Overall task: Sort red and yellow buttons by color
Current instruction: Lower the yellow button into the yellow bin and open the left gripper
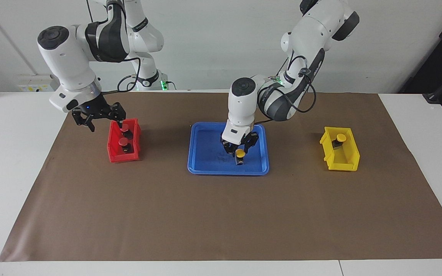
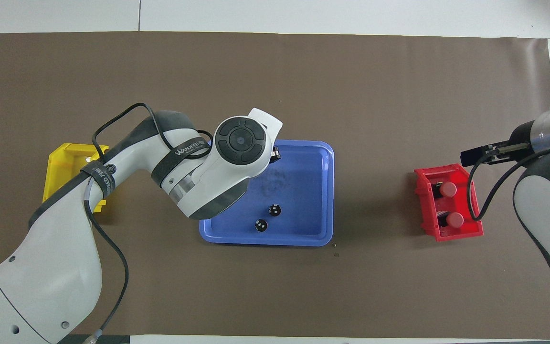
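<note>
Two red buttons (image 1: 126, 128) (image 1: 123, 142) sit in the red bin (image 1: 123, 158); they also show in the overhead view (image 2: 448, 189) (image 2: 455, 220). One yellow button (image 1: 340, 138) sits in the yellow bin (image 1: 345, 165). The other yellow button (image 1: 240, 154) stands on the blue tray (image 1: 205, 149). My left gripper (image 1: 239, 148) is low over the tray, open, with its fingers on either side of this button. In the overhead view the left arm hides the button. My right gripper (image 1: 106, 125) is open and empty, high up by the red bin's edge farthest from the robots.
Two small dark cylinders with silvery tops (image 2: 275, 209) (image 2: 261, 225) stand in the blue tray (image 2: 303, 181), nearer to the robots than the yellow button. A brown mat (image 1: 221, 214) covers the table. The left arm partly covers the yellow bin (image 2: 72, 157) in the overhead view.
</note>
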You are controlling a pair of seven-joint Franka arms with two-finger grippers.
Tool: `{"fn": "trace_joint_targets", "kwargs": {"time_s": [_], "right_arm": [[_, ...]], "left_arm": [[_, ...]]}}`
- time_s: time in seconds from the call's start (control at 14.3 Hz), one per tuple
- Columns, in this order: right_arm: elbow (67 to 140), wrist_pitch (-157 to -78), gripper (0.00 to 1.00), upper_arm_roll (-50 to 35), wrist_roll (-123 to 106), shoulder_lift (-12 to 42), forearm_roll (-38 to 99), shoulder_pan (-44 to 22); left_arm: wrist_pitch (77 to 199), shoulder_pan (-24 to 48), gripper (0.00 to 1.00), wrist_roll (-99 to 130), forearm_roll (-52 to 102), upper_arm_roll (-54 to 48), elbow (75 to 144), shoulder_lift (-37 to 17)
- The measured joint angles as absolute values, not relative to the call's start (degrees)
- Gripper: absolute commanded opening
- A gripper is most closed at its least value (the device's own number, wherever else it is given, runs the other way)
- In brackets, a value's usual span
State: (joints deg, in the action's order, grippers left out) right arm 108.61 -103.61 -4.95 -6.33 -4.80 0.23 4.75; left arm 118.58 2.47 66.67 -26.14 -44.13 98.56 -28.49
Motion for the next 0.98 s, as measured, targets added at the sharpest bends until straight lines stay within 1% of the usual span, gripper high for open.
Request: {"fn": "trace_joint_targets", "kwargs": {"time_s": [0.21, 0.35, 0.42, 0.49, 0.63, 0.77, 0.98], "right_arm": [[103.1, -96.9, 1.00, -5.3, -4.9, -4.8, 0.2, 4.9], [100.2, -92.6, 1.00, -4.7, -4.8, -4.8, 0.2, 5.5], [98.8, -91.7, 1.00, -4.5, -4.8, -4.8, 0.2, 6.0], [97.1, -91.1, 1.00, -4.4, -4.8, -4.5, 0.1, 6.6], [93.0, -89.6, 1.00, -4.1, -4.8, -2.9, -0.5, 8.1], [89.8, -88.5, 1.00, -3.6, -4.8, -0.8, -2.2, 8.6], [88.5, -87.7, 1.00, 0.0, -4.8, 0.6, -2.6, 6.9]], "left_arm": [[116.1, 1.7, 0.02, 66.7, -26.1, -44.1, 97.3, -28.4], [109.2, 0.9, 0.02, 65.8, -26.1, -44.3, 93.4, -28.2], [105.3, 0.2, 0.02, 63.4, -25.7, -44.3, 90.8, -27.8], [101.8, -1.1, 0.02, 59.3, -24.4, -44.3, 88.6, -27.0], [97.6, -4.9, 0.02, 49.2, -20.2, -42.7, 86.9, -23.7], [96.5, -7.1, 0.02, 36.6, -15.9, -35.6, 86.9, -20.1], [97.1, -7.9, 0.02, 19.6, -11.7, -23.0, 87.7, -18.1]]}}
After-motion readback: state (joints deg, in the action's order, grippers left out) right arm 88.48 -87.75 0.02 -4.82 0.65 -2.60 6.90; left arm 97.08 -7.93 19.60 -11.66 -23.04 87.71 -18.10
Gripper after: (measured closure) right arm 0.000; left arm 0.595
